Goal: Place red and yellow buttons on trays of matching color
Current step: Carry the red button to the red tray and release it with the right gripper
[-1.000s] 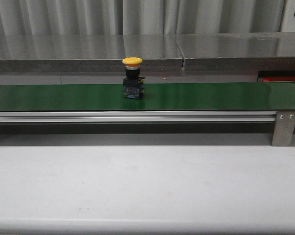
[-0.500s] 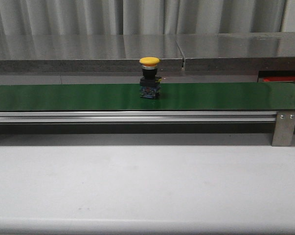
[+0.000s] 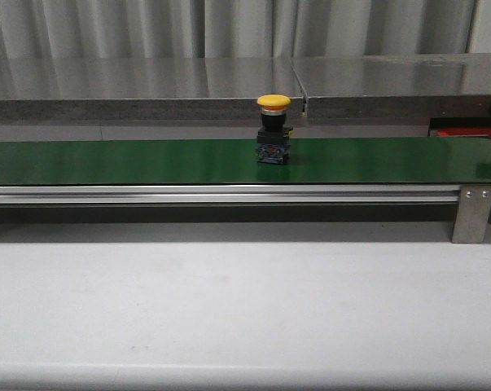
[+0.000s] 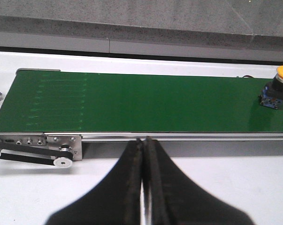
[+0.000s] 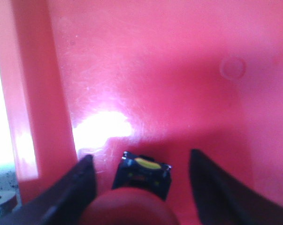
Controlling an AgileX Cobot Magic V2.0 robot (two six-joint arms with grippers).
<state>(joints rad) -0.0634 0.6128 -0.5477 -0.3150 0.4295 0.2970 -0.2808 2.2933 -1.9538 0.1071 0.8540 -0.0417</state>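
A red-capped push button with a black body (image 5: pixel 142 187) sits between the spread jaws of the right gripper (image 5: pixel 140 173), directly over the flat bright red plastic tray (image 5: pixel 169 84). The jaws stand apart and clear of it on both sides, so I judge this the release step for the red button, though whether the button actually rests on the tray floor cannot be told from this close view. The next move calls for a straight lift away, keeping the jaws wide so neither catches the cap.

The left gripper (image 4: pixel 143 145) hovers over the white desk (image 4: pixel 235 187) with its jaws clenched on nothing. A yellow-capped push button on a black and blue body (image 3: pixel 273 130) stands upright on the long green conveyor belt (image 3: pixel 107 161) — well apart from that gripper and not yet picked. No yellow tray shows in any view.

Behind the belt runs a grey stone-like ledge (image 3: pixel 147 85) and pale pleated curtains (image 3: pixel 229 28); an aluminium rail (image 3: pixel 229 194) edges the belt.
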